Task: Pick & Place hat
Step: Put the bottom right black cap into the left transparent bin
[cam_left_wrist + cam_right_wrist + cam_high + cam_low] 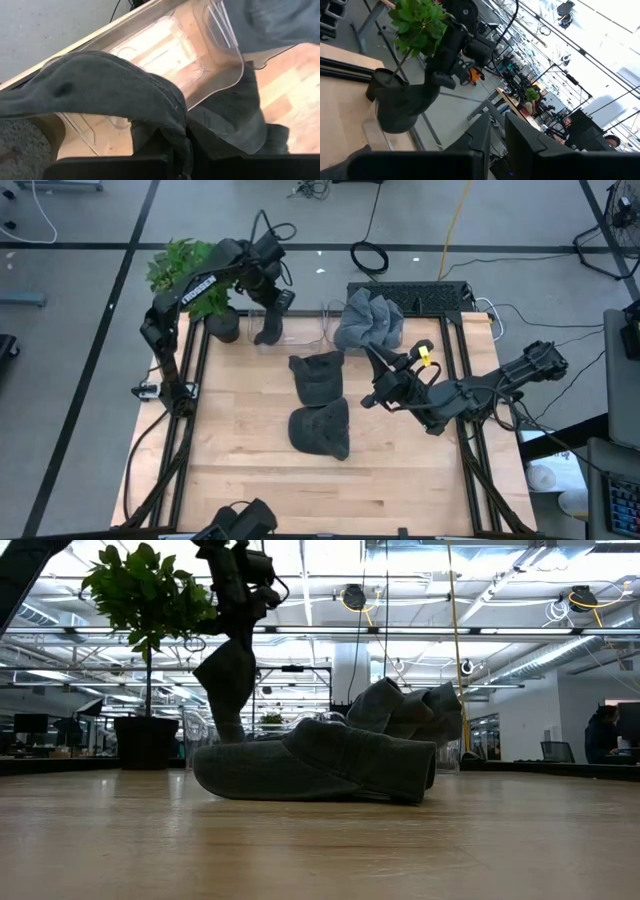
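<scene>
My left gripper [272, 300] is raised over the table's far edge and is shut on a dark grey hat [268, 330], which hangs over a clear plastic container [305, 328]. Two more dark hats lie flat mid-table, one [318, 375] farther and one [322, 430] nearer. A heap of lighter grey hats [368, 320] sits at the far edge. My right gripper [375, 362] hovers right of the mid-table hats, raised and tipped upward, fingers together, touching nothing. My left gripper pinches the hat's upper edge [172, 125] between its two fingers, coming from above and pointing down. The hat [228, 680] hangs slack below the fingers. Its lower end [230, 730] reaches down over the container near table height; whether it rests there cannot be told.
A potted plant [190, 270] stands at the far left corner, close to my left arm. A black frame [455, 330] borders the wooden table [250, 480]. The near half of the table is bare wood. Cables lie on the floor beyond the far edge.
</scene>
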Robot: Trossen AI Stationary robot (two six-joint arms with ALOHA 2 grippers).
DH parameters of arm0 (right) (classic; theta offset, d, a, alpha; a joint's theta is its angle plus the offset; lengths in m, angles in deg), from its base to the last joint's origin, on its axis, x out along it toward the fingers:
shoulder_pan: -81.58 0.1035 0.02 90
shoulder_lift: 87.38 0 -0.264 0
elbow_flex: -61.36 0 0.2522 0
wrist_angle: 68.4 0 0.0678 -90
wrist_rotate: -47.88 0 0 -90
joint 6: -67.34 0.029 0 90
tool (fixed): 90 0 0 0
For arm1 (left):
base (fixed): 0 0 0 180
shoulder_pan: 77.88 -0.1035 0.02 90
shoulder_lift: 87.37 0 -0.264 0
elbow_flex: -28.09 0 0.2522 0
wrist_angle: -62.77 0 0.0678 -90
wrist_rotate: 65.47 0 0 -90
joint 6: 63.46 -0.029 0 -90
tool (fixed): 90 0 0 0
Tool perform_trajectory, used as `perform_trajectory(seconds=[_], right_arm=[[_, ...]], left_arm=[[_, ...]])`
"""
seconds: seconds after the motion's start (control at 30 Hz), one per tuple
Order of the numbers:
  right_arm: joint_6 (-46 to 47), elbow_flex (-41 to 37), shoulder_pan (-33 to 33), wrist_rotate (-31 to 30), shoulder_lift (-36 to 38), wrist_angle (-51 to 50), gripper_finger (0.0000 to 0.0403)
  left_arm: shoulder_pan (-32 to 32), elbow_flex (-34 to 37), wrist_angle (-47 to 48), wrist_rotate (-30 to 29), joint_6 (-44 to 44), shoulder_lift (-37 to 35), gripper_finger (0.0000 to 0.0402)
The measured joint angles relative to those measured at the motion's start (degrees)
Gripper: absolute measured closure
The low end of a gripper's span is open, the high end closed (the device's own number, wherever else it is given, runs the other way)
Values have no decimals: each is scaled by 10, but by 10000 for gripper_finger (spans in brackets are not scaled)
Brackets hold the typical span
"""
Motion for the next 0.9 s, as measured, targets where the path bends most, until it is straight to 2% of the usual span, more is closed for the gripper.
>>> perform_trajectory(seconds=[0.3,0.63,0.7,0.9], right_arm=[[0,0,0,0,0,0,360],[1,0,0,0,0,0,360],[1,0,0,0,0,0,360],[0,0,0,0,0,0,360]], left_arm=[[-10,0,40,-37,-7,27,383],[-21,0,56,-47,-6,30,382],[-19,0,58,-47,-4,30,369],[-15,0,58,-46,-7,30,277]])
